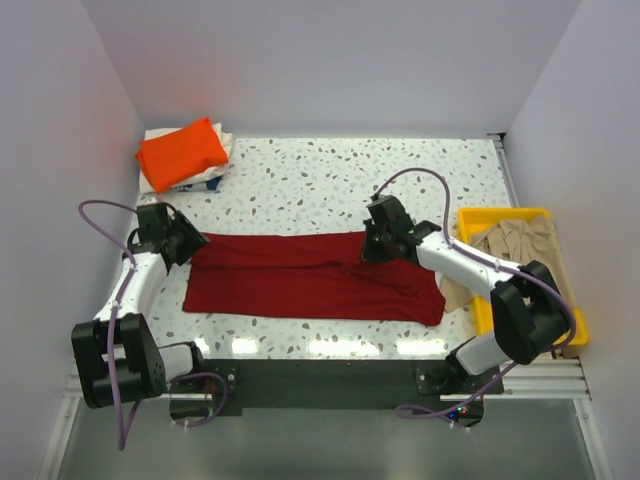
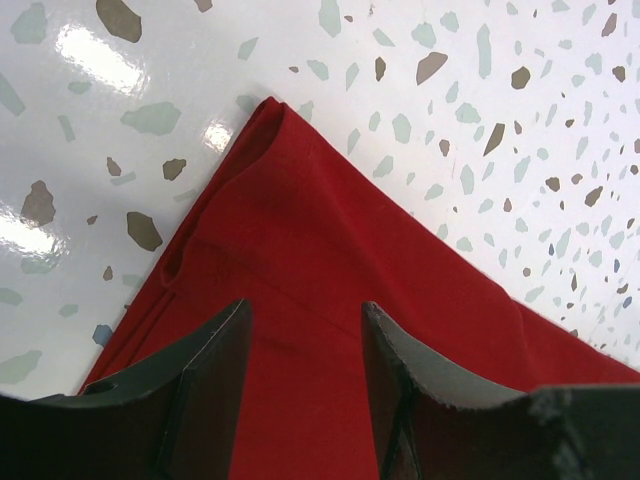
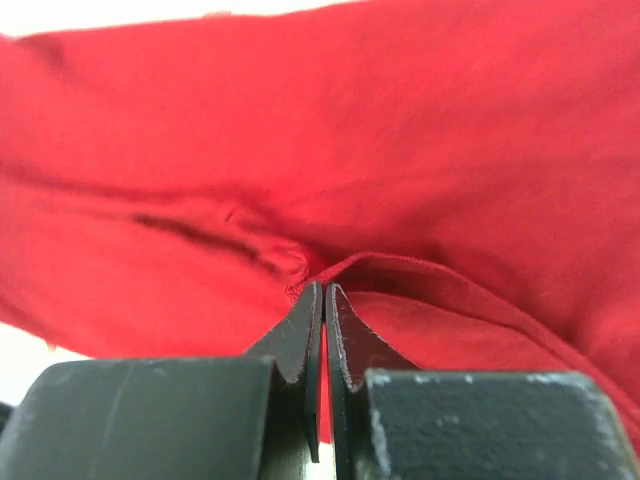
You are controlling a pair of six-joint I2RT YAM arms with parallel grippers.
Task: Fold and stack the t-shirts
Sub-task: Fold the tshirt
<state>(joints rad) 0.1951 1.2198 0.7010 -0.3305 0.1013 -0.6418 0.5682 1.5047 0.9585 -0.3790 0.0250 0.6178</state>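
Red t-shirt within right pincer

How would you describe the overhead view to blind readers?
A dark red t-shirt lies in a long band on a table, the left claw at its left end, the right claw on its far edge. An orange t-shirt sits back left; a beige t-shirt drapes a yellow tray.

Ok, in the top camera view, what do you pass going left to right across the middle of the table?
First the left end effector → dark red t-shirt → right end effector → yellow tray.
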